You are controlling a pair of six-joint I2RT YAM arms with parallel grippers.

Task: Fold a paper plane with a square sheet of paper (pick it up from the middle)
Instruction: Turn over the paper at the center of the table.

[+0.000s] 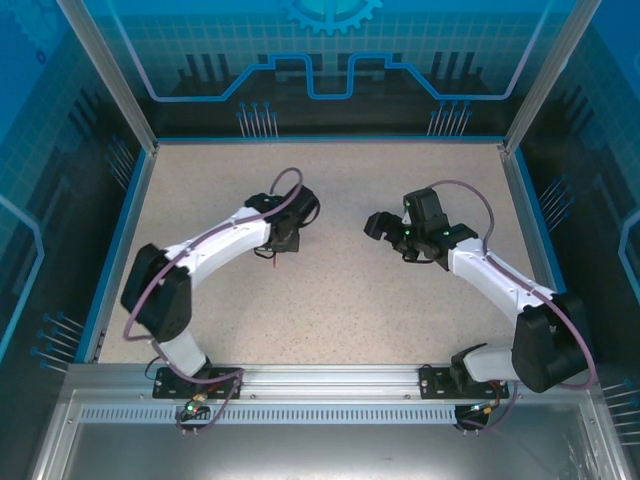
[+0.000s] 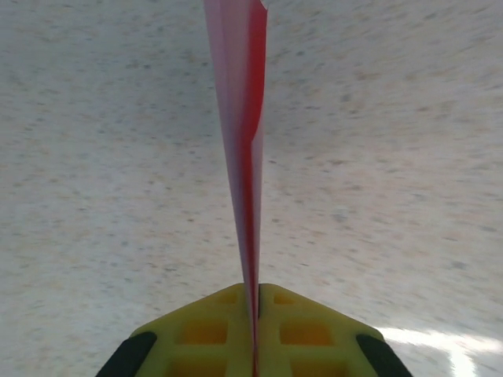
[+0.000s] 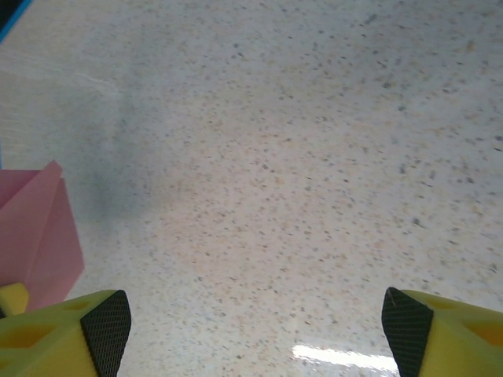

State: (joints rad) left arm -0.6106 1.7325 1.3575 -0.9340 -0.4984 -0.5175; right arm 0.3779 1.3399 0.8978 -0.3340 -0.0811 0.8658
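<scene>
My left jaws clamp the light, flimsy paper plane (image 2: 245, 157) at its stiffer crease; right jaws gape apart.

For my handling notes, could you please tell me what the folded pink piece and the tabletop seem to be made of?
The folded pink piece: thin matte paper, judging by sharp creases and translucent layers. The tabletop: hard speckled beige surface, perhaps laminate, semi-glossy, since it reflects a light streak.

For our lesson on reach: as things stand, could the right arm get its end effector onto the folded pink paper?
Probably yes. The right end effector is open, the folded pink paper hangs just beside it, and nothing stands on the table between them. The left end effector is shut on one end only.
</scene>
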